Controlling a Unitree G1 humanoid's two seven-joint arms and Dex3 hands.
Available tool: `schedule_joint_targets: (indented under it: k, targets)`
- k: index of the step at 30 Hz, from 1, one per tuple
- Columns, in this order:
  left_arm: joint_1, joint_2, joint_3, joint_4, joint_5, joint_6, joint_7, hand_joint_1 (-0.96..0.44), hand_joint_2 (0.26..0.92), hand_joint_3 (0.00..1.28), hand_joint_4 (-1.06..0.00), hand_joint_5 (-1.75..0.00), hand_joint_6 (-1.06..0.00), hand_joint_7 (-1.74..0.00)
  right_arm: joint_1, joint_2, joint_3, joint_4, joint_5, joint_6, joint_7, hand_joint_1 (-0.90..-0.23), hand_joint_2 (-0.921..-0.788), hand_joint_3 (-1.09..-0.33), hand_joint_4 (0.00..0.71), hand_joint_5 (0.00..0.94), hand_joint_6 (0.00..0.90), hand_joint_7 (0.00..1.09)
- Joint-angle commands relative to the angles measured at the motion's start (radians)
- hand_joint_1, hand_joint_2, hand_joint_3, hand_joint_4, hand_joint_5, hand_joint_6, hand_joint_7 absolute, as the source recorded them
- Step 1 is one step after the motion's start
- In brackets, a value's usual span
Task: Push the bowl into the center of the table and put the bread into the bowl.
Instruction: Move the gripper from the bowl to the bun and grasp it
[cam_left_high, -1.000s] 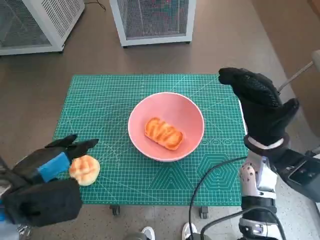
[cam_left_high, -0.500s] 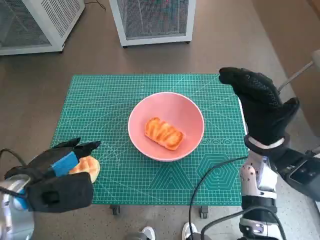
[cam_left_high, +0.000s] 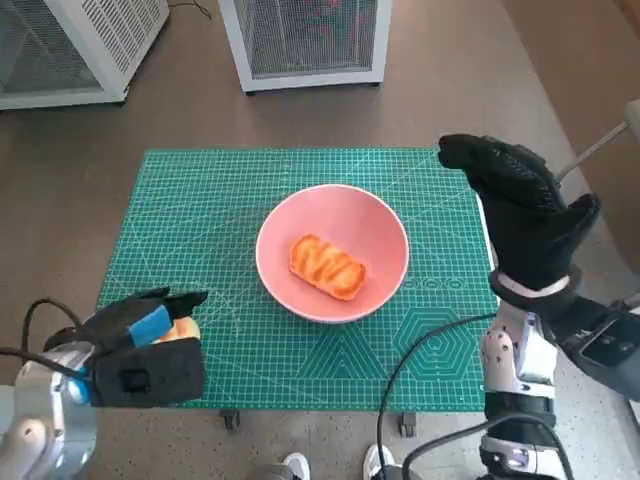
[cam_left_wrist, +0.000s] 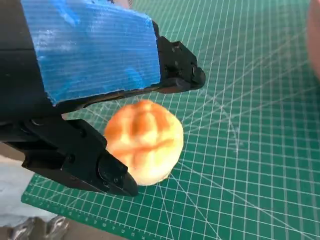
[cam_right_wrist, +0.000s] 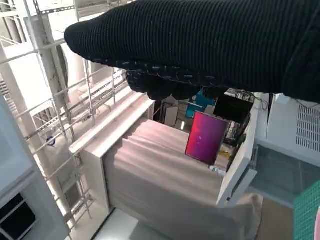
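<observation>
Two breads in play: loaf (cam_left_high: 327, 267) already in pink bowl (cam_left_high: 385, 225) at mat (cam_left_high: 210, 200) centre; round bun (cam_left_wrist: 145, 140) near front-left corner of mat, not yet in bowl. Left hand (cam_left_high: 140, 345) over bun, fingers (cam_left_wrist: 175, 67) bracketing it, not clearly clamped; grip cannot tell. Right hand (cam_left_high: 520, 215) raised beside mat's right edge, fingers spread, empty. Risk: loose pinch squashes soft bun or nudges it off front edge; weak hold drops it short of bowl.
</observation>
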Motion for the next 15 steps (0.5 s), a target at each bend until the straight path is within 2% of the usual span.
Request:
schedule_joint_targets:
  k: [1, 8, 11, 14, 15]
  targets:
    - [-0.025, -0.011, -0.030, 0.052, 0.029, -0.015, 0.013, 0.08, 0.779, 0.03, -0.26, -0.02, -0.39, -0.03, 0.025, -0.002, 0.001, -0.009, -0.016, 0.012, -0.008, -0.599, -0.921, -0.735, 0.257, 0.000, 0.299, 0.00]
    - [-0.055, -0.024, -0.072, 0.133, 0.060, -0.032, 0.027, 0.09, 0.810, 0.04, -0.42, -0.04, -0.50, -0.03, 0.029, -0.004, 0.003, -0.018, -0.017, 0.019, -0.011, -0.600, -0.921, -0.738, 0.256, 0.000, 0.298, 0.00]
    - [-0.066, -0.028, -0.086, 0.165, 0.076, -0.040, 0.036, 0.09, 0.831, 0.05, -0.58, -0.07, -0.64, -0.06, 0.031, -0.004, 0.004, -0.022, -0.017, 0.021, -0.012, -0.601, -0.921, -0.740, 0.256, 0.000, 0.298, 0.00]
    - [-0.070, -0.023, -0.090, 0.179, 0.086, -0.049, 0.038, 0.08, 0.848, 0.05, -0.70, -0.11, -0.73, -0.10, 0.032, -0.006, 0.005, -0.026, -0.017, 0.024, -0.011, -0.602, -0.921, -0.741, 0.256, 0.000, 0.298, 0.00]
    - [-0.070, -0.021, -0.090, 0.180, 0.088, -0.052, 0.037, 0.05, 0.874, 0.08, -0.68, -0.50, -0.66, -0.52, 0.032, -0.006, 0.005, -0.027, -0.016, 0.025, -0.011, -0.602, -0.921, -0.741, 0.255, 0.000, 0.297, 0.00]
